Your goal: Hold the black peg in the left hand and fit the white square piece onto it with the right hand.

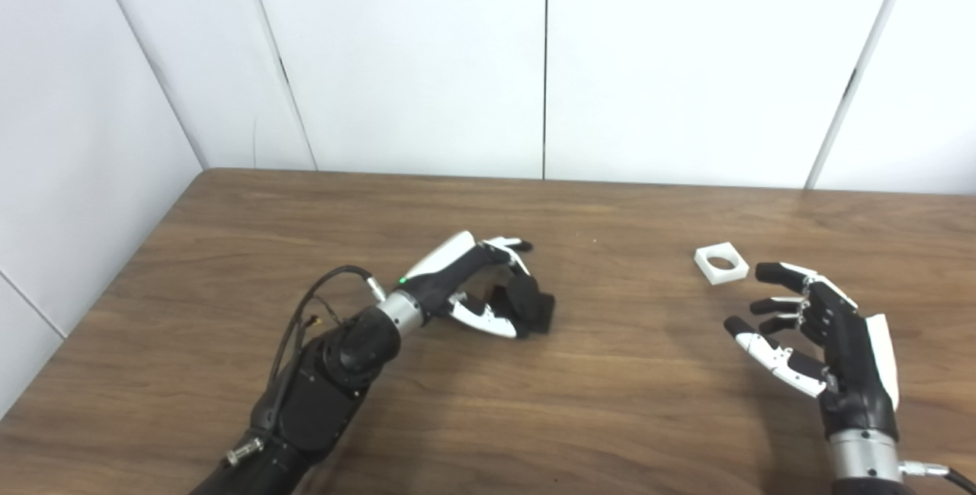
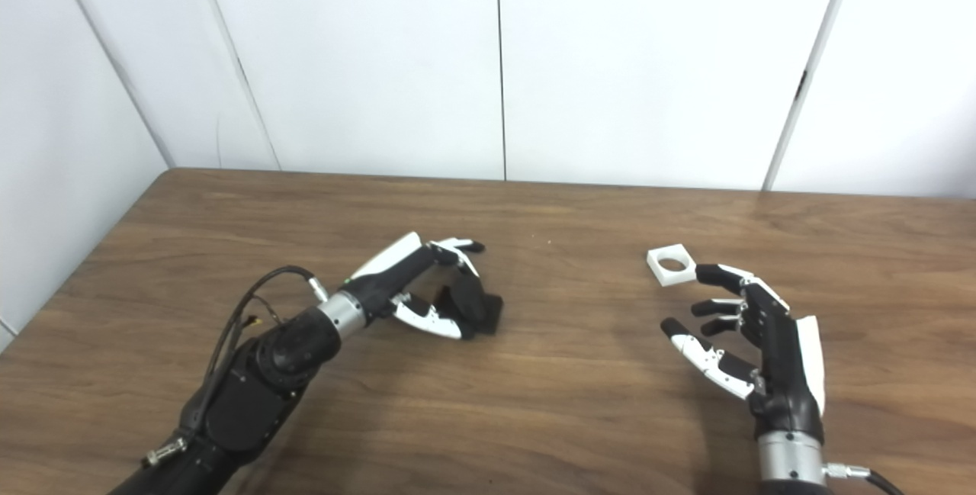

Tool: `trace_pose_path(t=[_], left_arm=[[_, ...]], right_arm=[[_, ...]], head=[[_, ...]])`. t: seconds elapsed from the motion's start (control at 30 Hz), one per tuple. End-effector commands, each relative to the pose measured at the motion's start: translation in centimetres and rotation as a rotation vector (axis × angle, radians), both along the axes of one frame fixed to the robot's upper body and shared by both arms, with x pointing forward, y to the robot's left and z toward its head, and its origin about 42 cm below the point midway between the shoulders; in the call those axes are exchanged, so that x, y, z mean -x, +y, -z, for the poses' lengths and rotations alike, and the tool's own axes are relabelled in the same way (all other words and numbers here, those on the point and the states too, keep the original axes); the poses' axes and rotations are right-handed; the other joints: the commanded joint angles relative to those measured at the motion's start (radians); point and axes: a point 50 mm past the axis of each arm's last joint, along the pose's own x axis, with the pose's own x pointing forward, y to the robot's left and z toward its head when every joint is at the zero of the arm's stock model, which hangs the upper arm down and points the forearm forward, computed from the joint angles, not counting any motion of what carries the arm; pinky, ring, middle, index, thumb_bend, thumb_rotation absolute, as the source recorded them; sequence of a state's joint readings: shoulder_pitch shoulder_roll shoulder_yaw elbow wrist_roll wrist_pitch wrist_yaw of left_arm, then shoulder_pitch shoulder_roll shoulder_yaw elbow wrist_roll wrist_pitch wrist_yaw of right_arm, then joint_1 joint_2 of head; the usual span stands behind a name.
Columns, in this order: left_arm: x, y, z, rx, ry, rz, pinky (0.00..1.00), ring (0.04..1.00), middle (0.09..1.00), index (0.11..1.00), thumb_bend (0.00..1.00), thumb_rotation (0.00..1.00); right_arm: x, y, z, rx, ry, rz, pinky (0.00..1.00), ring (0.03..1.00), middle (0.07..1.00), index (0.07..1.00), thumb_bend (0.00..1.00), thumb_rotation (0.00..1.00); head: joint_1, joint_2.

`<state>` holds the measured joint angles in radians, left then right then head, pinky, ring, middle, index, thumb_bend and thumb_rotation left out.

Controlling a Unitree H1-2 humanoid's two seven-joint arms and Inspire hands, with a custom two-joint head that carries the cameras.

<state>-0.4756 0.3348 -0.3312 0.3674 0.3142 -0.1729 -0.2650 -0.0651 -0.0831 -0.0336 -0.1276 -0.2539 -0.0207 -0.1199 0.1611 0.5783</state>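
1. Over the brown wood-grain table [image 1: 610, 403], left of the middle, is the black peg [image 1: 534, 304], a dark blocky piece held in the left hand with its far side hidden by fingers
2. Curled around that peg is the left hand [image 1: 476, 285], black with white shells; its fingers [image 1: 507, 245] arch over the top and far side while the black-tipped thumb [image 1: 488, 319] presses in from the near side, so the hand is clamped on the peg
3. Whether the peg is lifted clear of the wood cannot be told; its lower edge looks level with the surface
4. Well apart to the right lies the white square piece [image 1: 720, 262], a flat plastic tile with a round hole through its centre, lying flat on the table
5. Just beside that tile, on its near right side, hovers the right hand [image 1: 823, 335], palm turned inward, its fingers [image 1: 781, 274] spread apart and holding nothing; the topmost black fingertip is close to the tile's corner, and in the right eye view it seems almost to touch it, though contact is not clear
6. Behind the left hand runs its black forearm [image 1: 328, 388], with a silver wrist ring and a looping black cable [image 1: 305, 312] at the elbow side
7. Beyond the table's far edge stand plain white wall panels [image 1: 419, 60] divided by dark vertical seams
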Motion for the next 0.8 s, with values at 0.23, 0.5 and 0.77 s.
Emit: trace_pose_path(t=[0.23,0.5,0.77], left_arm=[[1.5,-2.5,0.6,-0.039,0.022,0.148,0.92,0.977,0.913,0.492,0.51,0.09],[2.6,-4.7,1.2,-0.045,0.034,0.239,0.90,0.983,0.915,0.491,0.51,0.09],[3.8,-6.6,2.0,-0.058,0.063,0.296,0.96,0.991,0.917,0.492,0.51,0.09]], right_arm=[[-0.6,0.3,-2.2,0.005,-0.100,-0.017,0.45,0.567,0.715,0.675,0.50,0.00],[-0.6,0.2,-2.3,0.007,-0.099,-0.015,0.45,0.571,0.718,0.671,0.50,0.00],[-0.6,0.1,-2.4,0.010,-0.095,-0.016,0.45,0.568,0.713,0.678,0.50,0.01]], head=[[-0.002,0.004],[-0.005,0.007],[-0.016,0.014]])
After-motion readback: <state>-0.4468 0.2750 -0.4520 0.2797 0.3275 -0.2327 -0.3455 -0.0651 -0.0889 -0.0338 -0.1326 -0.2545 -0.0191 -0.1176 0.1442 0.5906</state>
